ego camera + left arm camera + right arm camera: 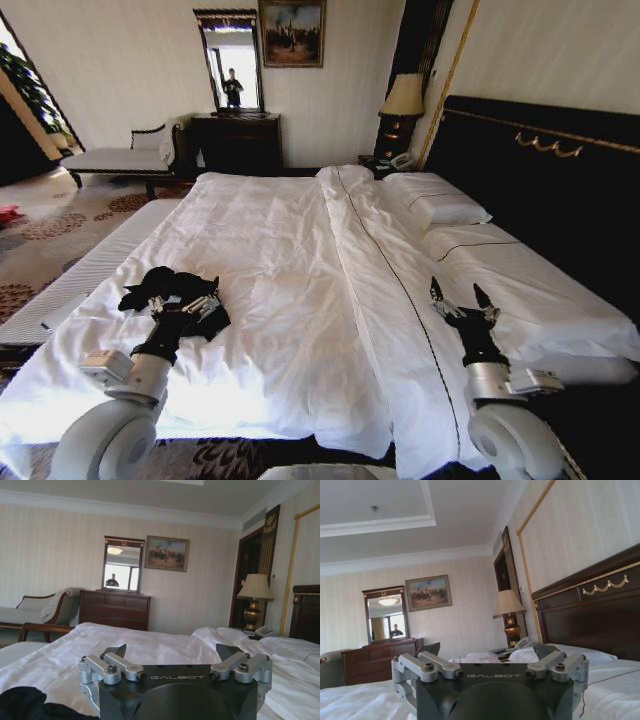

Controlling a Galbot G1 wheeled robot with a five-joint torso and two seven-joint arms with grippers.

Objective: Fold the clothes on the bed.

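— How far is it getting with the shirt (168,294)?

— Not far, I'd say. It's lying in a crumpled black heap on the bed (290,260), near the edge on the robot's left. No flat panel, no crease, nothing folded as far as I can see.

— And the left gripper (184,305)?

— It's hovering right at the heap, the cloth lying just beyond and beside its fingers (116,652). From its own camera they're standing wide, with white sheet showing between them, so they aren't gripping anything; a bit of dark cloth is sitting off to one side below.

— The right one?

— The right gripper (461,298) is hanging over bare sheet near the pillows (436,201), well apart from the shirt, its fingers (431,649) spread wide too, holding nothing.

— So what's left?

— Everything, in my judgement: spreading it flat, bringing in the sleeves, then the folds themselves.
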